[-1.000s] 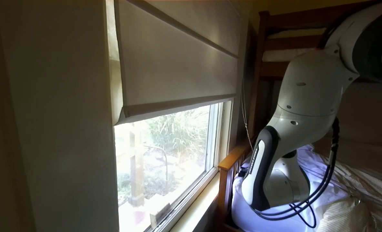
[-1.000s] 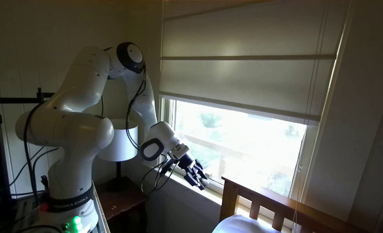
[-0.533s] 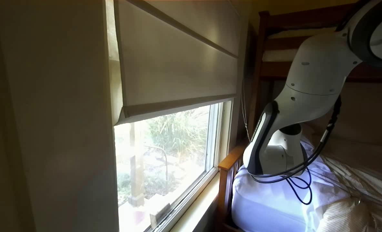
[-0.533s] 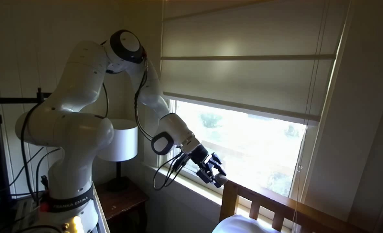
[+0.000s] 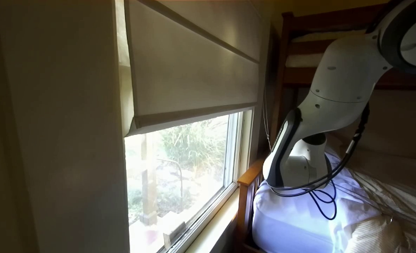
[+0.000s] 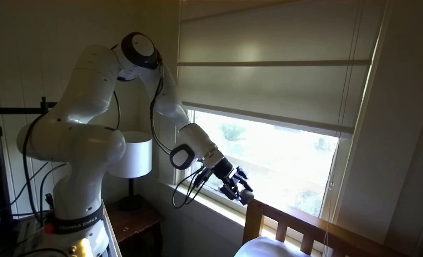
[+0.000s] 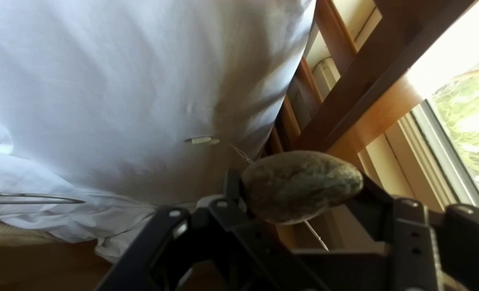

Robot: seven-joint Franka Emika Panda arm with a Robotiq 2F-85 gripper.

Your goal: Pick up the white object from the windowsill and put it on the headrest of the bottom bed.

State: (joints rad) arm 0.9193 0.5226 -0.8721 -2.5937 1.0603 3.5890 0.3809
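The white object looks like a grey-brown, shadowed oval stone in the wrist view (image 7: 300, 186); it also shows in an exterior view (image 6: 247, 196). My gripper (image 6: 245, 193) is shut on it, a finger at each end. It hangs above the windowsill (image 6: 211, 204), beside the near top end of the wooden headrest (image 6: 297, 217). I cannot tell whether the object touches the headrest. The headrest also shows in the wrist view (image 7: 379, 115). The bottom bed (image 5: 292, 218) has white bedding. In an exterior view the arm's wrist hides the gripper.
A blind cord (image 6: 331, 185) hangs in front of the headrest. A lamp (image 6: 131, 157) stands on a side table (image 6: 136, 221) near the robot base. The window glass (image 6: 268, 167) is close behind the gripper. Dark upper bunk rails (image 5: 320, 21) are above the bed.
My gripper has risen from near the windowsill and moved right toward the headrest's end, carrying the object. In the last half second it moved only slightly up and right.
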